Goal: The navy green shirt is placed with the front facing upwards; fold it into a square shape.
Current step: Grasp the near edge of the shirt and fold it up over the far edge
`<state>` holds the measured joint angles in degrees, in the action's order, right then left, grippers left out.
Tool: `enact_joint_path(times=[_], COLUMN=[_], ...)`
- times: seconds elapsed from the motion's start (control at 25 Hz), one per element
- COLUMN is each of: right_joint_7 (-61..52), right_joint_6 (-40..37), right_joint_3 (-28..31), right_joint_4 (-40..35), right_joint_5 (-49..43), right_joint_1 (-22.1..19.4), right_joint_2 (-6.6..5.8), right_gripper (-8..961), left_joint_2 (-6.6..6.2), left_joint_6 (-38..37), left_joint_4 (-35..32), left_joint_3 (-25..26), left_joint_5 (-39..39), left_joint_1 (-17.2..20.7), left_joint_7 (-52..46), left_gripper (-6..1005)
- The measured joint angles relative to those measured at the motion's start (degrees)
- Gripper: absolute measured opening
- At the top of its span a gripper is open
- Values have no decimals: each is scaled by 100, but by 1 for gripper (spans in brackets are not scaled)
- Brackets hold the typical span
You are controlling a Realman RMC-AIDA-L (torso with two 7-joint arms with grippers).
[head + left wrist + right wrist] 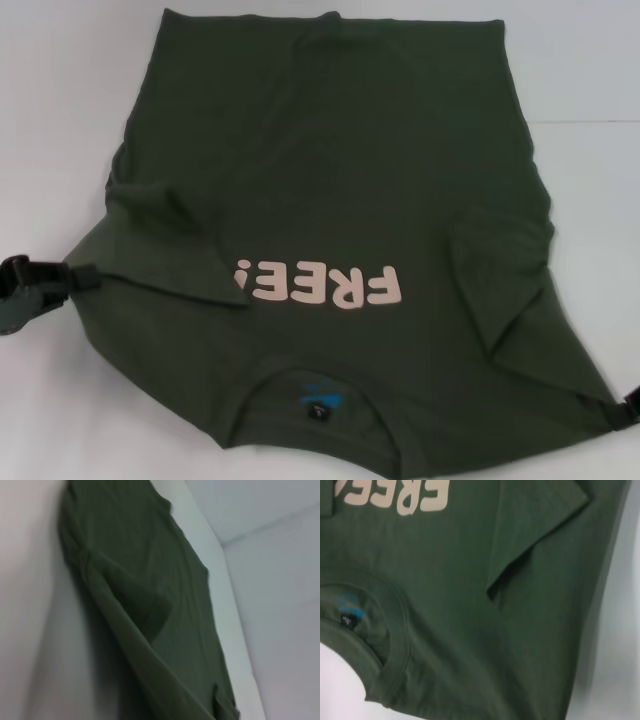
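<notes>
Shirt (330, 200), front up on the table (60, 90), collar toward us, sleeves folded inward; our left gripper (75, 278) and right gripper (612, 408) flank its near shoulders, the left one higher, though we cannot tell its jaws' opening; the right one's are shut.

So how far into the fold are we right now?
Done: both sleeves of the navy green shirt lie folded inward over the front. In hand: the left gripper and right gripper sit at the shoulder edges. Left: folding the body into a square.
</notes>
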<state>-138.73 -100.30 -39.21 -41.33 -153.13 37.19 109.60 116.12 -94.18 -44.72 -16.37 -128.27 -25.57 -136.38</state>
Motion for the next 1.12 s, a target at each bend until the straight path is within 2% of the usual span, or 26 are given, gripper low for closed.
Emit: enact_joint_path(times=[0.08,0.24,0.48,0.68,0.92,1.12], right_joint_7=[47,126,235,271,275,206], right_joint_6=[-101,-324,-528,-469,-213,560], right_joint_3=[30,40,60,207,858,897], right_joint_4=[-17,-23,-24,-25,-16,45], right_joint_5=[0,-22,-23,-4,387,1158], right_joint_1=[-69,-234,-381,-396,-202,21], right_joint_2=[-47,-88,-84,-113,-130,-29], right_gripper=[10,9,9,8,7,7], left_joint_2=[-53,-67,-14,22,73,2], left_joint_6=[-648,-1286,-1566,-1611,-1126,126], left_joint_4=[-203,-464,-607,-582,-554,-218], left_joint_3=[-22,-62,-98,-451,-462,-648], left_joint_5=[-67,-317,-637,-913,-875,-900], left_joint_1=[104,212,315,233,-92,-657], left_joint_7=[167,201,185,137,-163,-789], left_gripper=[55,56,56,55,55,55])
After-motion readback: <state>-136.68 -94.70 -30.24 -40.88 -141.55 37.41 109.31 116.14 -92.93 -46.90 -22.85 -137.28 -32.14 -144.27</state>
